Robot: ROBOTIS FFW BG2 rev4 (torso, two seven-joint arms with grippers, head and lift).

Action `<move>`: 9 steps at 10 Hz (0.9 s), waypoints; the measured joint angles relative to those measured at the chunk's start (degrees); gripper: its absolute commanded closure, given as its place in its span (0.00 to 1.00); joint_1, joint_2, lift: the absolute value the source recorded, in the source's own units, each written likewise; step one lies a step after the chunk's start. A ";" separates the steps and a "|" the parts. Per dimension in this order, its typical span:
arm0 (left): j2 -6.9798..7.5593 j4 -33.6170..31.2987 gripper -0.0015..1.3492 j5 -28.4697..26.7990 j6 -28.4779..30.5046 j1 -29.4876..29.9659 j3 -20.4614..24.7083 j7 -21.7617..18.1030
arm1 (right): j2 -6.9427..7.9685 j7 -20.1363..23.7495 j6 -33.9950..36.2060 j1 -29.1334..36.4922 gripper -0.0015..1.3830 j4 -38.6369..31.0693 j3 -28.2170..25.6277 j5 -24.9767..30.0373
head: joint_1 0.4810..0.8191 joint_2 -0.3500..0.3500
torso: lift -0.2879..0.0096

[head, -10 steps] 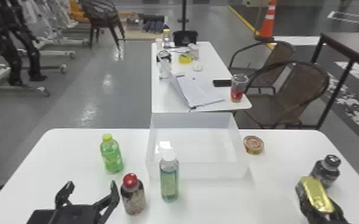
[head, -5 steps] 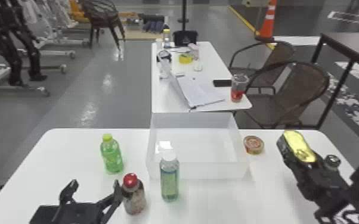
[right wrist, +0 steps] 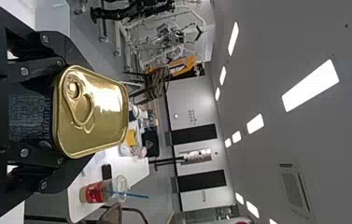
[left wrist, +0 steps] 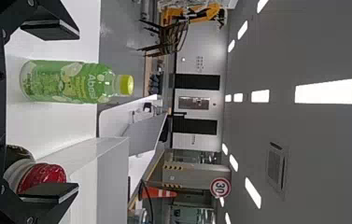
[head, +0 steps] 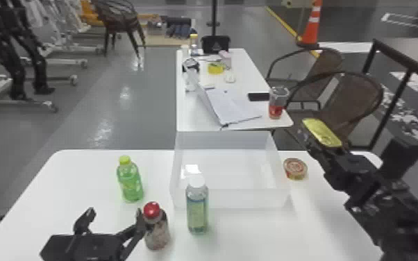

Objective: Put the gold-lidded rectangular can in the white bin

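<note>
My right gripper (head: 317, 147) is raised over the table's back right, shut on the gold-lidded can (head: 322, 132), to the right of the white bin (head: 231, 199) and higher than its rim. In the right wrist view the gripper (right wrist: 64, 112) has the can (right wrist: 94, 111) between its fingers, the gold lid with its pull ring facing the camera. My left gripper (head: 114, 222) stands open at the front left, one finger beside the red-capped bottle (head: 157, 229). The left wrist view shows that gripper (left wrist: 50, 112) with its fingers wide apart.
A green bottle (head: 130, 182) stands left of the bin, and a clear bottle with a white cap (head: 197, 211) stands against its front side. A small round tin (head: 295, 169) lies by the bin's right wall. Behind is a second table (head: 198, 119).
The right gripper has carried the can up and toward the back left, from the right front of the table to near the bin's right side. The left arm has barely moved.
</note>
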 measured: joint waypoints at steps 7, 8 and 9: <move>0.08 0.26 0.12 0.13 0.94 -0.77 -0.31 -0.99 | -1.30 8.20 7.26 -12.59 0.89 16.21 5.47 0.46 | 0.20 0.50 | 0.63; 0.17 0.27 0.12 0.21 0.99 -0.83 -0.34 -1.02 | -1.30 9.78 7.77 -13.80 0.89 19.51 6.14 0.15 | 0.20 0.50 | 0.63; 0.23 0.27 0.12 0.29 1.03 -0.89 -0.38 -1.02 | -1.30 11.19 8.51 -14.91 0.89 22.44 6.73 0.03 | 0.20 0.50 | 0.63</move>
